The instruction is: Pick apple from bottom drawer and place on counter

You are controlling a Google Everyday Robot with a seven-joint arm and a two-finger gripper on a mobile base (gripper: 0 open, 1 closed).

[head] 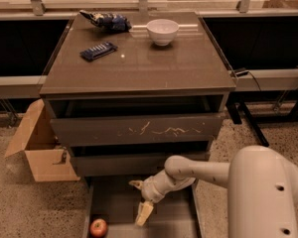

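Standing at the far left on the floor, an open cardboard box [39, 150] sits just beside the cabinet. On the cabinet's glossy surface [139, 71] lie a flat dark blue packet [98, 50] near the left edge, a crumpled blue bag [107, 21] at the back, and a white bowl [162, 31] to its right. Below, the scratched drawer front [139, 130] and the plain one [114, 163] under it are shut or nearly so. The bottom drawer [171, 217] is pulled out. The apple [98, 227] rests in its front left corner, close to the left rail. To the right of the apple and apart from it, the gripper [140, 200] hangs over the drawer floor with its two pale fingers spread and nothing between them. The pale arm [198, 170] reaches in from the robot's body [268, 192] at the lower right.
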